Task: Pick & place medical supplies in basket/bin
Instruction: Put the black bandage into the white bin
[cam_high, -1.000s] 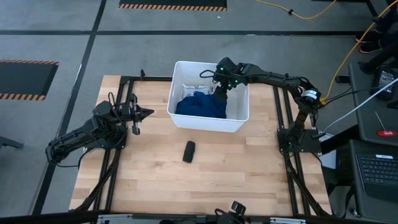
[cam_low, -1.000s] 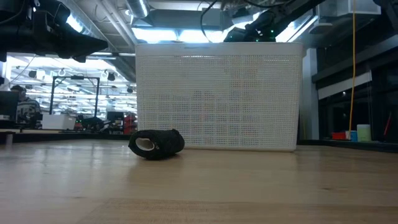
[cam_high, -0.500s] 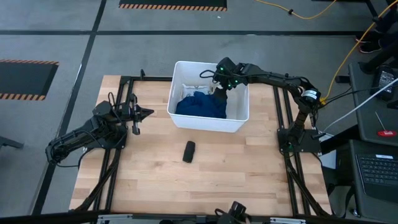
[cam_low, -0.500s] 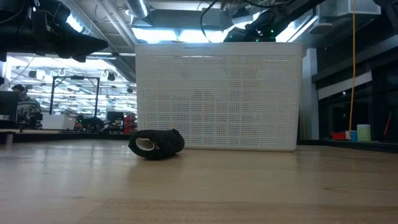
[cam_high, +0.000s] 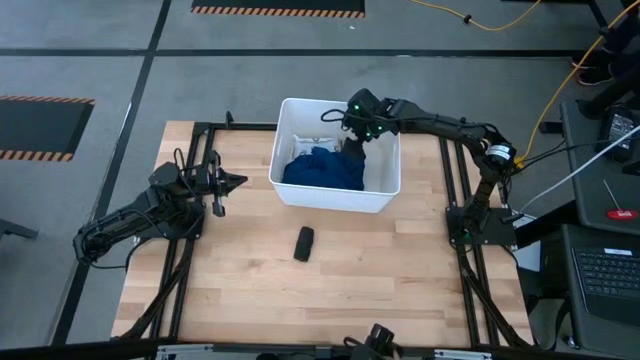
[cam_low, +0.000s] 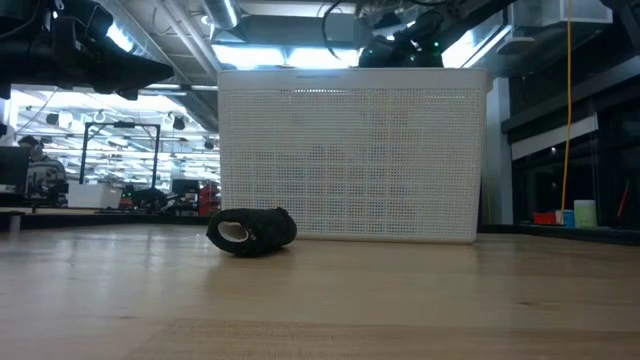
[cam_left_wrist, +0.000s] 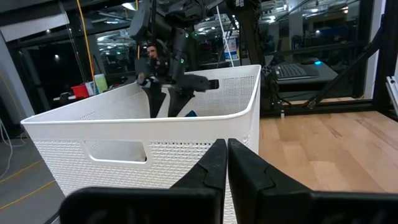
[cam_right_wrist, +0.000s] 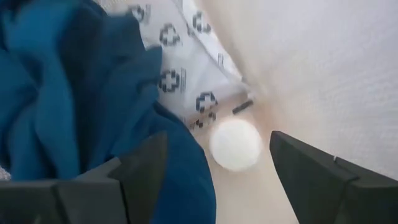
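Crowding round cap (cam_right_wrist: 235, 144): blue cloth (cam_right_wrist: 74, 106), tub wall (cam_right_wrist: 329, 68).

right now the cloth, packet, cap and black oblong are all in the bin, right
Not quite. The black oblong lies on the table in front of the bin, as the high view shows. The cloth, packet and cap are inside.

Much of the floor of the white tub (cam_high: 335, 204) is covered by the dark blue cloth (cam_high: 322, 168), and its right end is occupied by the right gripper (cam_right_wrist: 214, 163), whose spread fingers hang over the white round cap (cam_right_wrist: 235, 144) and the cross-printed packet (cam_right_wrist: 186, 68) beside the wall. Bare wood is left all around the small black oblong (cam_high: 304, 243), which lies well apart from the tub's near wall. The table to the left of the tub is taken up by the left gripper (cam_high: 236, 181), its fingers pressed together.
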